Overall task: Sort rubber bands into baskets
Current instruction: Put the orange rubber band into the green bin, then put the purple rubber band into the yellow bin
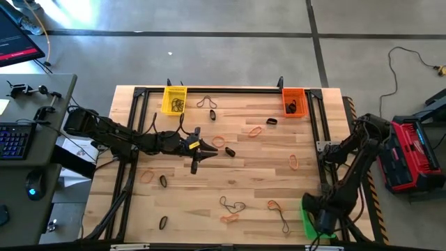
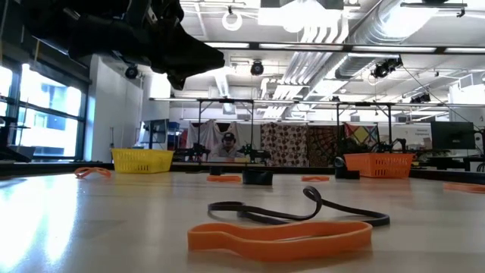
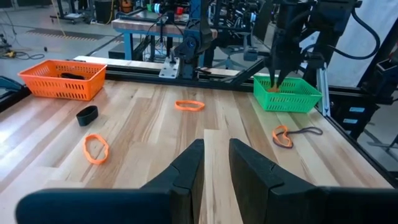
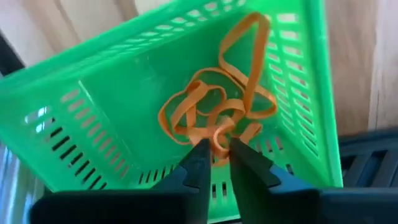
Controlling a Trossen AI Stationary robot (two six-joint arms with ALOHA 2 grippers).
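Observation:
My right gripper (image 4: pixel 219 155) reaches down into the green basket (image 4: pixel 112 124) at the table's near right corner (image 1: pixel 311 217), opening over a pile of orange rubber bands (image 4: pixel 211 112). My left gripper (image 3: pixel 216 163) hovers over the table's middle (image 1: pixel 196 159), its fingers a narrow gap apart and empty. An orange band (image 1: pixel 219 141) and a black band (image 1: pixel 230 152) lie just to its right. The yellow basket (image 1: pixel 174 100) and the orange basket (image 1: pixel 293 102) stand at the far edge, each holding black bands. Loose orange and black bands lie about the wood. My right gripper is letting go of an orange rubber band, its two fingertips parting, coming from above into the basket. The band lies slack on the pile, and one long loop (image 4: pixel 249 37) runs up the basket's wall.
Black metal frame rails (image 1: pixel 230 90) run along the table's far, left and right edges. Loose bands lie at the near middle (image 1: pixel 233 206) and near right (image 1: pixel 275 206); the same ones show close in the low view (image 2: pixel 280 235). A red and black case (image 1: pixel 410 155) sits off the table's right.

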